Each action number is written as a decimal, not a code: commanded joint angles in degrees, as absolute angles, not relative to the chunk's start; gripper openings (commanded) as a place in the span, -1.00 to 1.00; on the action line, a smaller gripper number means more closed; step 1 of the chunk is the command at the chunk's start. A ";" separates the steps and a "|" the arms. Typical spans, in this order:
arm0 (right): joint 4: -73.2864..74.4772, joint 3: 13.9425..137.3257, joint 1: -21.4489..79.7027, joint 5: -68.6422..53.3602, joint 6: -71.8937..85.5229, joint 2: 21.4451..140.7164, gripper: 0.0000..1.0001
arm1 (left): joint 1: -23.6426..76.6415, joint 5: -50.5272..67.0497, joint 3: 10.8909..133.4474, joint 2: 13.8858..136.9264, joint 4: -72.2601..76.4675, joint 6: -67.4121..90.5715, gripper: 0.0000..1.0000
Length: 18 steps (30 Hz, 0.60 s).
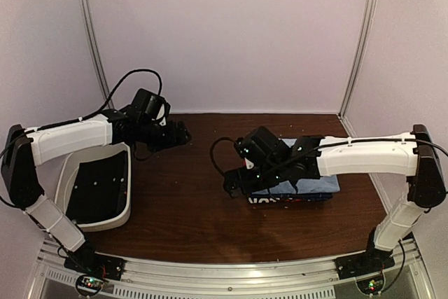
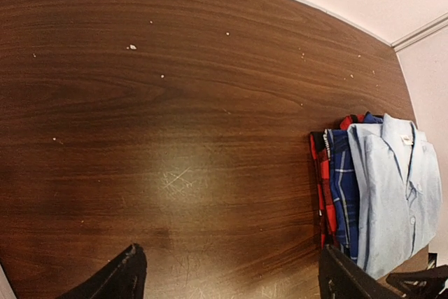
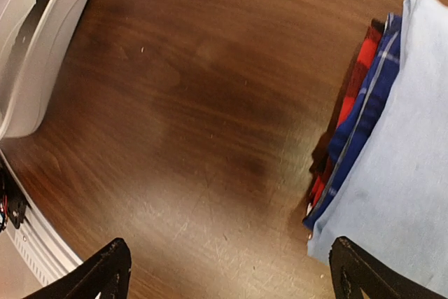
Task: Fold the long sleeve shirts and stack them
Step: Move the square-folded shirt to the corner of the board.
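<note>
The long sleeve shirts lie folded in one stack (image 1: pixel 326 185) on the right of the wooden table. The light blue shirt (image 2: pixel 392 194) is on top, the blue plaid one (image 2: pixel 344 187) under it, and the red and black one (image 2: pixel 322 180) at the bottom. My right gripper (image 1: pixel 234 183) hovers open just left of the stack, and that arm covers much of it from above. In the right wrist view the light blue shirt (image 3: pixel 399 166) lies beside the right fingertip (image 3: pixel 364 274), nothing between the jaws. My left gripper (image 1: pixel 183 134) is open over bare table at the back left, holding nothing.
A white bin with black lining (image 1: pixel 98 187) sits at the left edge of the table, under my left arm; its rim (image 3: pixel 35 54) shows in the right wrist view. White walls close the back and sides.
</note>
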<state>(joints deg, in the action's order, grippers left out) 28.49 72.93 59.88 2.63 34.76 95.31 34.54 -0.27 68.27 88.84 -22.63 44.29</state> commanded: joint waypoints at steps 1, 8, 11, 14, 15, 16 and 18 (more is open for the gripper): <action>28.55 65.94 63.16 1.89 41.30 90.69 1.00 | 34.19 -0.29 68.44 88.63 -21.30 44.68 0.73; 27.78 53.16 63.22 3.87 46.74 84.45 1.00 | 34.19 0.00 69.37 90.20 -20.77 44.52 0.73; 28.76 50.29 62.40 5.36 47.45 83.43 1.00 | 34.19 1.90 69.86 90.85 -20.82 44.50 0.73; 27.36 47.04 60.19 4.80 47.45 82.70 0.99 | 34.19 2.14 70.17 91.33 -20.80 44.49 0.72; 26.95 46.15 59.45 4.81 47.53 82.46 1.00 | 34.19 2.21 70.26 91.48 -20.77 44.58 0.72; 26.56 45.22 58.70 4.89 47.53 82.32 1.00 | 34.19 2.28 70.31 91.61 -20.83 44.63 0.72; 26.25 43.75 57.12 5.32 47.48 82.18 1.00 | 34.19 2.30 70.27 91.57 -20.85 44.56 0.73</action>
<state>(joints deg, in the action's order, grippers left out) 27.77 46.48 59.79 3.01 46.50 83.64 34.54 1.34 68.45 90.83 -22.46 44.47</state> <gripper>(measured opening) 0.997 0.863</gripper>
